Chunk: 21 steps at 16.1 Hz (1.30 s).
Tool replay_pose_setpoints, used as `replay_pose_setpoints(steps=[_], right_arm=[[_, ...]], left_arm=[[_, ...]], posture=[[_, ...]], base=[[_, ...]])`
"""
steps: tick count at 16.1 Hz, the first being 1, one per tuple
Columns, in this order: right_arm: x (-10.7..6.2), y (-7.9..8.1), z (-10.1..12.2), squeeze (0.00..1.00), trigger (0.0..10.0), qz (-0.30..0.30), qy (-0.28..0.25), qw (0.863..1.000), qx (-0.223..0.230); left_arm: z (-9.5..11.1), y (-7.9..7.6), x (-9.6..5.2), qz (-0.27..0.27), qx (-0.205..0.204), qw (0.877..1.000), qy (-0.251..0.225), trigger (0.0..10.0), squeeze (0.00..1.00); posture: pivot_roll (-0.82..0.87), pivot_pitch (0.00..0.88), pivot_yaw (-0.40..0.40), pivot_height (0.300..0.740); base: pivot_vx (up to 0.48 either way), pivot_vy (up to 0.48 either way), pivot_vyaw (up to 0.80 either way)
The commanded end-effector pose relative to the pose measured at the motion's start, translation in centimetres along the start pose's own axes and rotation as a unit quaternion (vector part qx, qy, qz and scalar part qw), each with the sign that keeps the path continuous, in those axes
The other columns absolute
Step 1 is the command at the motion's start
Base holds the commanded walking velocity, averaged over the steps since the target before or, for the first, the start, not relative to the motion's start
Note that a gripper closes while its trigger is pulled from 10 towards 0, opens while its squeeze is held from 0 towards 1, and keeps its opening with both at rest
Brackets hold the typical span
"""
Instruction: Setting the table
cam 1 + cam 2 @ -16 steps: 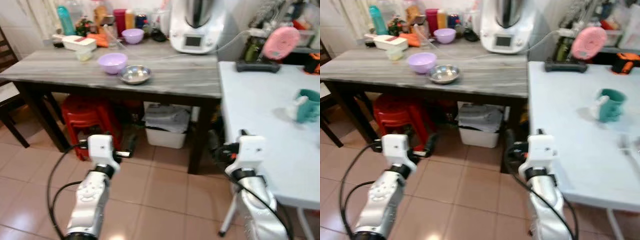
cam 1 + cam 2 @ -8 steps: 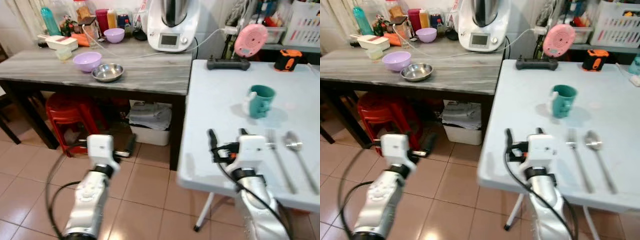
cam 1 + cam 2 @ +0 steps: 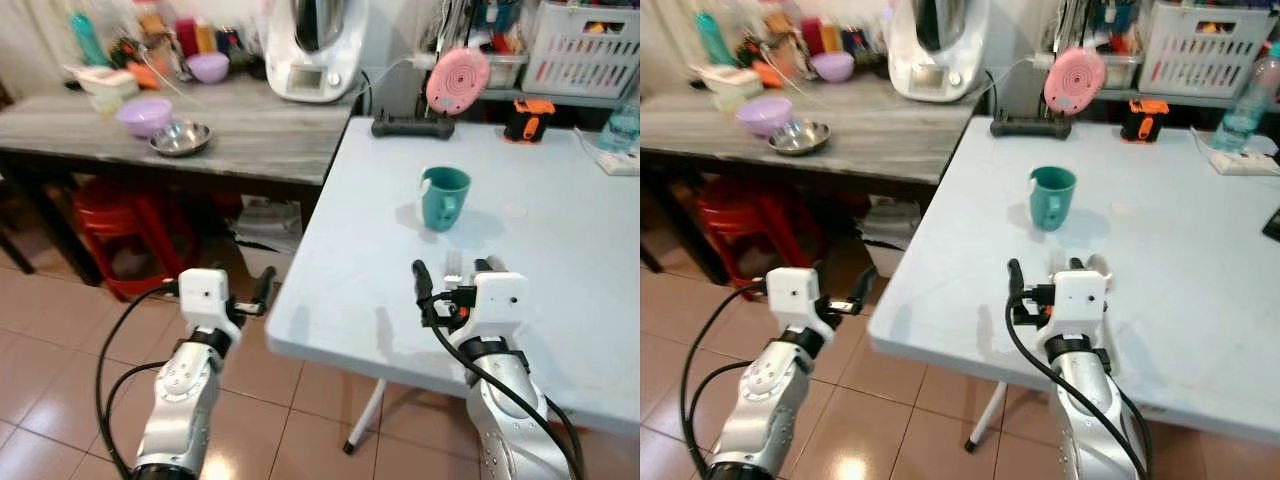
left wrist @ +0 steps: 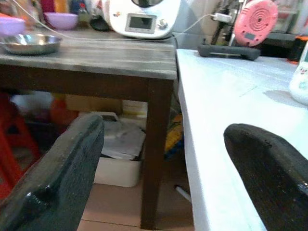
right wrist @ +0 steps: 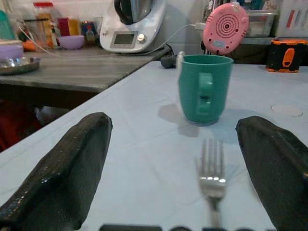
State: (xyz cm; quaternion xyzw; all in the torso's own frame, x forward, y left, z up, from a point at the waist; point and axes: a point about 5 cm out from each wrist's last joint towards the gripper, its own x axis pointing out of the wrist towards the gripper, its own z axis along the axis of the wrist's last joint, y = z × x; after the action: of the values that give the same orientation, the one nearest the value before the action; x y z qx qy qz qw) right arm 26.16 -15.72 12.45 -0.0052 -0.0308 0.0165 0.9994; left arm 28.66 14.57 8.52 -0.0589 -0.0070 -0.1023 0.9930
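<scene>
Right end effector (image 5: 168, 183): fingers (image 5: 62, 168) spread wide apart, holding nothing, poised low over the near part of the white table (image 3: 560, 210), lower centre of the left eye view.

Fork (image 5: 211, 171): lies flat on the white table between the two spread fingers, tines toward the mug; untouched by either finger.

Teal mug (image 3: 443, 197): upright on the white table, beyond the fork, centre of the left eye view, handle facing the right end effector; apart from the fork.

Left end effector (image 4: 163, 178): fingers wide apart, empty, off the white table's edge over the tiled floor (image 3: 40, 350), lower left of the left eye view.

Wooden table (image 3: 260, 130): upper left, butting against the white one; carries a steel bowl (image 3: 181, 138), a purple bowl (image 3: 144, 115) just beside it, and a white kitchen machine (image 3: 310, 50).

Pink round device (image 3: 457, 82): upper centre, at the far edge of the white table.
</scene>
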Motion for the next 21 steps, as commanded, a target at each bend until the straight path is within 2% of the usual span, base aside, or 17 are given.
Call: replay_pose_setpoints(steps=[1,3,7,9,13,17,21], right_arm=[[0.0,-0.2,-0.2,0.00,10.0,-0.007,0.007,1.000,0.005],[0.1,-0.3,-0.6,0.00,10.0,-0.011,0.016,1.000,0.005],[0.3,-0.6,-1.6,0.00,10.0,-0.023,0.049,0.998,0.008],[1.1,-1.0,-2.1,0.00,10.0,-0.033,0.072,0.997,-0.003],[1.9,-2.1,-3.8,0.00,10.0,-0.055,0.136,0.989,-0.017],[1.6,-2.2,-4.4,0.00,10.0,-0.050,0.159,0.986,-0.018],[2.4,-2.4,-5.0,0.00,10.0,-0.026,0.181,0.983,-0.019]], left_arm=[[-0.3,0.0,0.0,-0.007,0.004,1.000,0.009,10.0,0.00],[-0.6,0.0,-0.2,-0.016,0.006,1.000,0.017,10.0,0.00],[-1.6,-0.2,-0.7,-0.068,0.005,0.997,0.042,10.0,0.00],[-1.9,-1.2,-1.1,-0.140,0.016,0.989,0.046,10.0,0.00],[-1.9,-2.2,-1.4,-0.213,0.002,0.976,0.051,10.0,0.00],[-1.5,-2.5,-1.2,-0.224,0.015,0.974,0.040,10.0,0.00],[-1.6,-2.9,-1.1,-0.244,0.017,0.969,0.039,10.0,0.00]], posture=[[-0.10,0.000,0.070,0.740],[-0.10,0.000,0.067,0.740],[-0.10,0.000,0.069,0.740],[-0.10,0.000,0.071,0.740],[-0.11,0.002,0.065,0.740],[-0.11,0.007,0.059,0.740],[-0.12,0.006,0.060,0.740]], base=[[0.000,0.000,0.00],[0.000,0.000,0.00],[0.000,0.000,0.00],[0.000,0.000,0.00],[0.000,0.000,0.00],[0.000,0.000,0.00],[0.000,0.000,0.00]])
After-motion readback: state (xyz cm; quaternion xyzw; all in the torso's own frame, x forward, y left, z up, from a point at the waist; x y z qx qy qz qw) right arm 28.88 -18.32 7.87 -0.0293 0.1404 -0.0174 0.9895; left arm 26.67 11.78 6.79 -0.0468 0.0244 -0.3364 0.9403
